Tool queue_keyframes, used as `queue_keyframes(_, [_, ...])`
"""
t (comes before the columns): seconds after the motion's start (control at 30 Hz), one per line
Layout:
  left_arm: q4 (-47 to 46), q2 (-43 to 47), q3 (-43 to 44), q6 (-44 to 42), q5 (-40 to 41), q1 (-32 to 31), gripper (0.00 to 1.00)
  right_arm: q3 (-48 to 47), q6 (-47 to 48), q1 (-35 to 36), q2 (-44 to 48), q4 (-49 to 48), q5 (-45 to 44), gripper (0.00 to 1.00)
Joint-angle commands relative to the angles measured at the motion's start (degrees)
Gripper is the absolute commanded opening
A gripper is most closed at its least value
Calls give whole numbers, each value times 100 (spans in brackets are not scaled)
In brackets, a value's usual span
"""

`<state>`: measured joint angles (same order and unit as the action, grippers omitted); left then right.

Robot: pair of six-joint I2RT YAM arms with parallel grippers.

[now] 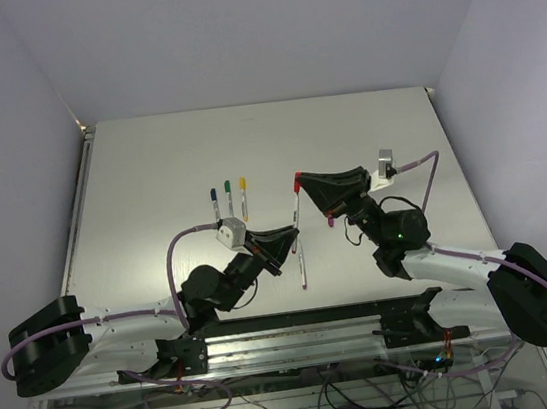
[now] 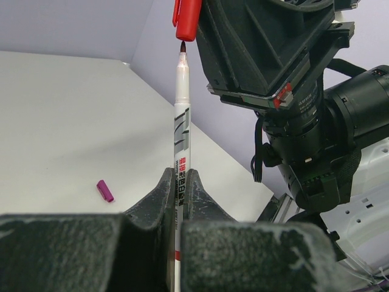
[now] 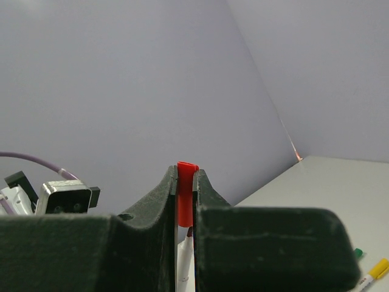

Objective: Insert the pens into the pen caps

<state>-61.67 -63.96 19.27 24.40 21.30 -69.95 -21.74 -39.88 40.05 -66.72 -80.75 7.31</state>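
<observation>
pen (image 2: 182, 121) with illegible red lettering (image 2: 182, 168)

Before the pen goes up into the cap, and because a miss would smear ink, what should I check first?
1. Hold of the left gripper on the pen: ok, shut on the barrel.
2. Hold of the right gripper on the red cap: ok, the cap is pinched between the jaws.
3. Cap's open end faces the pen tip: ok, seen from the left wrist.
4. Tip lined up under the cap's mouth: in line in the left wrist view; depth cannot tell.
5. Tip inside the cap: not ok, it sits just below the mouth.
</observation>
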Motion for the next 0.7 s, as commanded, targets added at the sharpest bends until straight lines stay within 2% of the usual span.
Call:
queue_keyframes(0.0, [-276, 107, 87, -32, -3, -19, 7, -45, 30, 53, -8, -98, 39, 0])
queue_keyframes(0.67, [-367, 210, -17, -89, 216, -18, 7, -66, -191, 176, -78, 145, 233, 0])
